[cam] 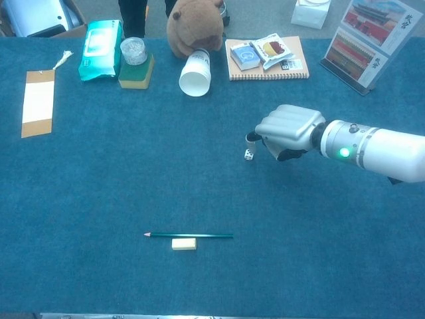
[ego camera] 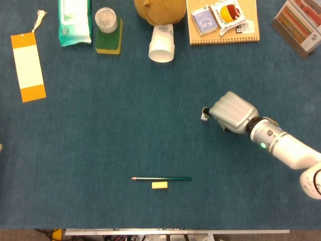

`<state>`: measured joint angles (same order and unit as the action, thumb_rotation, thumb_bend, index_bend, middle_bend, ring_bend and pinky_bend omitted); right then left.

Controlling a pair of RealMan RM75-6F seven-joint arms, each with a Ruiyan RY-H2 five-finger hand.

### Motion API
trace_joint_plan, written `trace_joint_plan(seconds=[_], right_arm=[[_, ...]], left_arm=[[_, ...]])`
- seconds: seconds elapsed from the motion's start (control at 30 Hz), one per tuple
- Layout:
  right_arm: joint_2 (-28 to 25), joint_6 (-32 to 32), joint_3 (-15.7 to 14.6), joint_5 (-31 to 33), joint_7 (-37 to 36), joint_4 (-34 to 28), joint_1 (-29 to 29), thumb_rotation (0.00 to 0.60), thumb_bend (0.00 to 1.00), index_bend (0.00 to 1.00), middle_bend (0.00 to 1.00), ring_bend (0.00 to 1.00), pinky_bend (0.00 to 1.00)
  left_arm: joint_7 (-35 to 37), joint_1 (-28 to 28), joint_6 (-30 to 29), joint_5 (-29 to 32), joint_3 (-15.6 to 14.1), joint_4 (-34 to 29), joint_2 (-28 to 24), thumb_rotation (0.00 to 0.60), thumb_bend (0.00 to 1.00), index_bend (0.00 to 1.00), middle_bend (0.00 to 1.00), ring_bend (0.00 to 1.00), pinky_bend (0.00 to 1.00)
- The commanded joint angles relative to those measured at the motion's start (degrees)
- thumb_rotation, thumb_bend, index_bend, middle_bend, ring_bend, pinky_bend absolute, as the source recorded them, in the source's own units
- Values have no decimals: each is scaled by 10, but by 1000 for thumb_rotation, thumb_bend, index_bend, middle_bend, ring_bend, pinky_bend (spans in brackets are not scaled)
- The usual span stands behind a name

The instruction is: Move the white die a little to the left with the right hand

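Observation:
The white die lies on the blue table cloth right of centre. My right hand is just to its right, fingers curled in with nothing inside them. One fingertip sticks out to the left just above the die; I cannot tell if it touches it. My left hand appears in neither view.
A green pencil and a yellow eraser lie near the front edge. Along the back stand a tipped white cup, a brown plush toy, a notebook with cards, a sponge with a jar and a wipes pack. An orange bookmark lies at the far left.

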<state>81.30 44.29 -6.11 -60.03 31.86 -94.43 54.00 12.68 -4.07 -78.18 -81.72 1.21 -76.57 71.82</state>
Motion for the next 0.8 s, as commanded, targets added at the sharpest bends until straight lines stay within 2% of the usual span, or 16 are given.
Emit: trace_joint_plan(seconds=[0.03,0.27,0.8], right_arm=[[-11,1,0,-14,-5,-15,-3,600,1000,354,1000,947,887],[-26,-2,-7,-30,0,-39,-8,600,1000,354,1000,947,887],[-27,-6,-8,11,29,-29,-9,600,1000,354,1000,947,887]], left_arm=[[0,0,0,-1,0,0,0,600,168,256,99,36,223],[-2,-1,0,-2,0,-2,1,600,168,256,99,36,223],[0,-1,2,-1,-1,2,4,600,168,256,101,36,223]])
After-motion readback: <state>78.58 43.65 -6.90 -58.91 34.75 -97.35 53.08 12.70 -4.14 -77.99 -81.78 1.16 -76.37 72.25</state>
